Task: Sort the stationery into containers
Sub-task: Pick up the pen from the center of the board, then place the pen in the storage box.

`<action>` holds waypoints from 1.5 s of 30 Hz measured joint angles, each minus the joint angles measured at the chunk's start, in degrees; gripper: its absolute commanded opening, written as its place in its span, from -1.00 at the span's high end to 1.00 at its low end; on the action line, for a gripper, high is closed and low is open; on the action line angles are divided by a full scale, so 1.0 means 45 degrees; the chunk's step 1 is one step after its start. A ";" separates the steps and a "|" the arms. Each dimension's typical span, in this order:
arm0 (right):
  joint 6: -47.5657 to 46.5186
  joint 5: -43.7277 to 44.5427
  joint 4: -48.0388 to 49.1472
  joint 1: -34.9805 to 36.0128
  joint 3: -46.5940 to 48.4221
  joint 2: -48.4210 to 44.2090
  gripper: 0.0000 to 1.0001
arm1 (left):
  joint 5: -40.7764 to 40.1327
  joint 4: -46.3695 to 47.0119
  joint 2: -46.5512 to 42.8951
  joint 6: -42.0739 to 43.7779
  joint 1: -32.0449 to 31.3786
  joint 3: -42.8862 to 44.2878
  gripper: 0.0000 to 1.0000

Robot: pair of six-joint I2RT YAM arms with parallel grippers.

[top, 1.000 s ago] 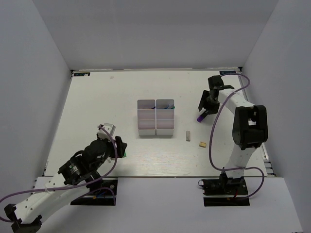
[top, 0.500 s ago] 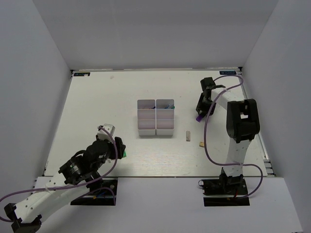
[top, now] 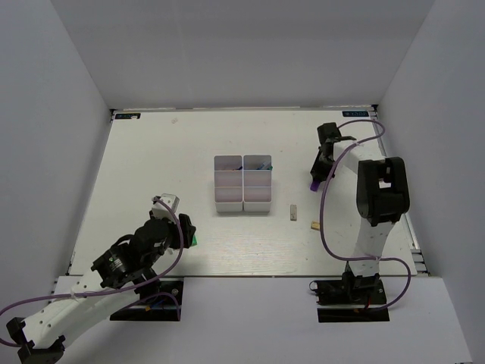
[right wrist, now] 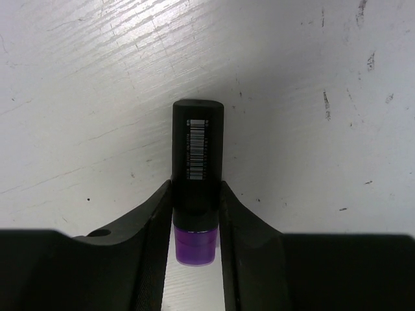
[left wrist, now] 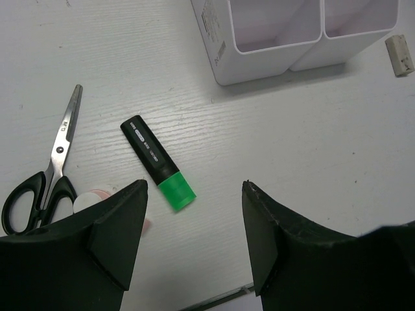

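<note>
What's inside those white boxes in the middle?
The white boxes hold thin dark and blue pens in the far right one. The two nearest look empty from the left wrist view, but their walls hide part of the bottoms.

- White wood-grained table [top: 151,167], speckled with dark scuffs in my right wrist view
- Scissors [left wrist: 59,152] with black handles lie flat on it, blades closed, in my left wrist view
- Pale walls [top: 242,53] enclose three sides
</note>
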 measured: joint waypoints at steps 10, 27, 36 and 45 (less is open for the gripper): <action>-0.1321 -0.2535 0.1015 0.0039 -0.1443 -0.1219 1.00 | -0.0165 -0.0005 0.0316 -0.0005 0.0000 0.0000 -0.41; -0.8218 -0.9836 0.5440 0.2545 -0.3546 -0.7062 1.00 | -0.0301 0.0005 0.1666 -0.0180 0.0000 0.0000 -0.41; -1.2517 -1.3872 0.5921 0.3570 -0.3580 -0.6470 1.00 | -0.0486 0.0000 0.2084 -0.0316 0.0000 0.0000 -0.41; -1.3818 -1.4542 0.8223 0.3857 -0.3759 -0.4896 1.00 | -0.0495 -0.0005 0.2361 -0.0393 0.0000 0.0000 -0.41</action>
